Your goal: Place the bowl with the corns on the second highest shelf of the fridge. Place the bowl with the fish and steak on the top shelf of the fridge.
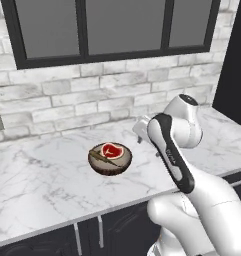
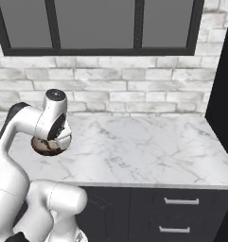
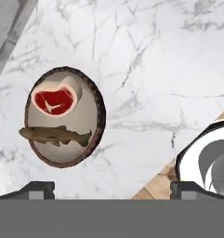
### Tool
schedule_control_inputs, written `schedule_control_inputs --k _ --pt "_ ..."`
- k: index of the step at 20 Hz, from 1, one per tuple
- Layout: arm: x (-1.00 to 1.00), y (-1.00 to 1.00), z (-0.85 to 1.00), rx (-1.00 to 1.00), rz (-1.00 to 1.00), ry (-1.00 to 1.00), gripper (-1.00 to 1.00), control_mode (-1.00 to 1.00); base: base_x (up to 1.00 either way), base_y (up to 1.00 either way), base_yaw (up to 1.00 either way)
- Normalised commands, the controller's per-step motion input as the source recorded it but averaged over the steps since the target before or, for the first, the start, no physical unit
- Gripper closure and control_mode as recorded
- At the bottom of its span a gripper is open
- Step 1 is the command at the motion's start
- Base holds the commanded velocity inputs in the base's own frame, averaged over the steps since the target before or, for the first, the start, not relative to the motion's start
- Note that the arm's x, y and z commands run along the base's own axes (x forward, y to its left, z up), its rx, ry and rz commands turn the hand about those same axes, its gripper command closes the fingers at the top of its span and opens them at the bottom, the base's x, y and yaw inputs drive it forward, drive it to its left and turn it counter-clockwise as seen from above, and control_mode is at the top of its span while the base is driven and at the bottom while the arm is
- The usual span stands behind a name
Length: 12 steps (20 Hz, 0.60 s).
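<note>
Rising from the bottom of both base views, the white arm [image 1: 192,200] bends forward over the marble desk [image 1: 42,175]. In the hand view the fingers [image 3: 112,189] stand spread as wide as they go, one dark tip at the lower left and one at the lower right, with nothing between them; they hang above the desk, clear of the bowl. Just beyond them lies the dark brown shallow bowl [image 3: 100,109] on the bare marble, above the left tip and reaching to its right. Inside it, the red steak slice [image 3: 54,101] with white marbling sits toward one side, and a brownish fish [image 3: 55,135] lies across the other side. In the left base view the same bowl [image 1: 110,165] rests near the middle of the desk, just left of the arm's forearm. Behind the desk runs a white brick wall [image 1: 67,95], and above that a dark-framed window [image 1: 117,30].
</note>
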Motion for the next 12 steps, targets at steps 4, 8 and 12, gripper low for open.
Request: schedule_control_inputs --k 4,8,12 --pt "0.17 0.18 -0.42 0.0 0.0 0.04 -1.0 -1.0 0.0 0.0 0.0" --pt "0.3 0.22 -0.86 0.0 0.0 0.0 -1.0 -1.0 0.0 0.0 0.0" --pt "0.41 0.15 -0.75 0.0 0.0 0.0 -1.0 -1.0 0.0 0.0 0.0"
